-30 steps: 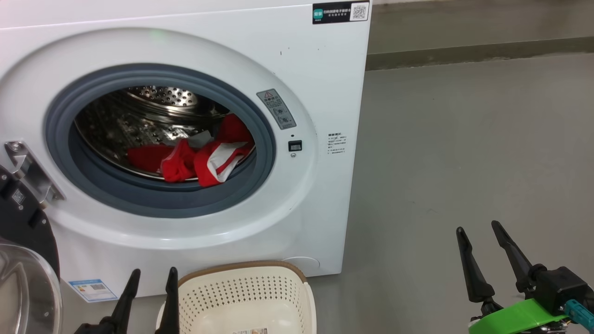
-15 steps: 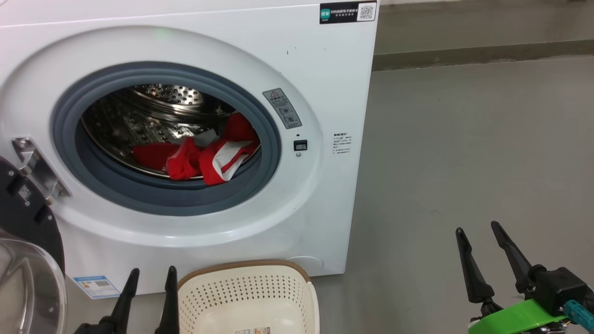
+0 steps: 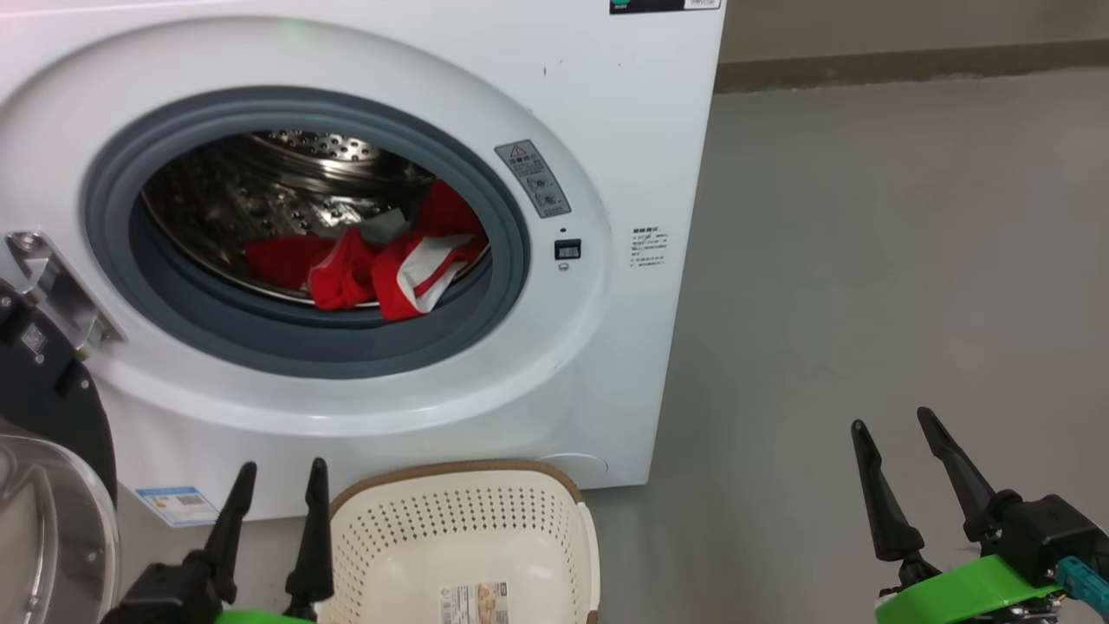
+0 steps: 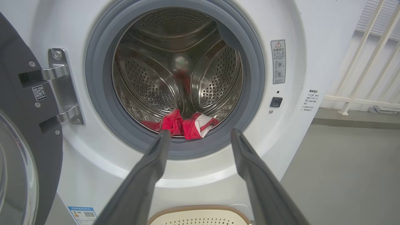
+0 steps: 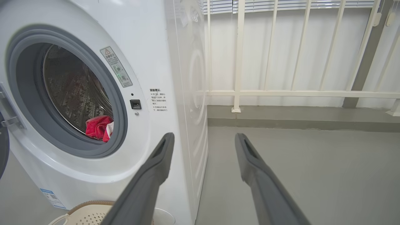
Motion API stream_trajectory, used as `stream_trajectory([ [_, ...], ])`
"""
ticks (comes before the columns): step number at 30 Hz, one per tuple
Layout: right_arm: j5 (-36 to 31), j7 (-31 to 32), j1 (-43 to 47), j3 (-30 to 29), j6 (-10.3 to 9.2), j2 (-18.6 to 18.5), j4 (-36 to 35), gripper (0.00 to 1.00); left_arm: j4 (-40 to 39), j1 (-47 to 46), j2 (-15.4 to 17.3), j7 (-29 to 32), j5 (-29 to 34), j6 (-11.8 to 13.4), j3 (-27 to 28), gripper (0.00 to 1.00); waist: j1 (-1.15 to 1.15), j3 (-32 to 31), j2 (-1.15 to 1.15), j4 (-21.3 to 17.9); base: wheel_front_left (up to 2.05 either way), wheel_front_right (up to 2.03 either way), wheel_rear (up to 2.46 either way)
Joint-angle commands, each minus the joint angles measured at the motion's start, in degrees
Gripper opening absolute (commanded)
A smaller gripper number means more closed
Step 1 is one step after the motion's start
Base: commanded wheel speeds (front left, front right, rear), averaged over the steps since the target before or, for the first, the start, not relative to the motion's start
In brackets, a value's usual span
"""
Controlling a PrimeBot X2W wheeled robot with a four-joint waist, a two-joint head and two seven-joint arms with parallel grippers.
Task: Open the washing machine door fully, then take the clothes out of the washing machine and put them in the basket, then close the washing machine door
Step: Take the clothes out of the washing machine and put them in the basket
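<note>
My gripper (image 5: 203, 135) is spread wide and empty, aimed past the washer's (image 5: 156, 47) front corner. Left of me, red clothes (image 5: 97, 127) lie at the drum's (image 5: 72, 90) lip. Under my left finger, probably the basket (image 5: 84, 210) rim. A white railing (image 5: 281, 93) runs ahead.

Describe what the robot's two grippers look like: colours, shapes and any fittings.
Both have two long black fingers tapering to points. The right gripper has a boxy black mount, a bright green band and a teal connector. The left gripper shows a similar mount and green edge.
</note>
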Motion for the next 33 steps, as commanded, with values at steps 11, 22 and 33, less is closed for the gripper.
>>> stream_trajectory([
  [11,1.5,-0.4,-5.5,1.6,0.37,-1.8,-2.5,1.0,4.1,-12.8,2.2,-0.4,-0.1,0.0,1.6,1.0,0.0,6.7,0.0,1.5,0.0,0.0,0.0],
  [22,2.0,-0.4,-9.7,1.4,0.37,-2.1,-4.2,1.0,10.8,-26.7,1.0,-0.5,-0.8,-1.0,2.5,1.0,0.0,14.5,0.0,1.5,0.0,0.0,0.0],
  [33,2.3,-0.4,-12.7,1.7,0.37,-2.9,-5.1,1.0,21.1,-40.5,1.6,-0.5,0.0,-1.0,4.2,1.0,0.0,21.0,0.0,0.3,0.0,0.0,0.0],
])
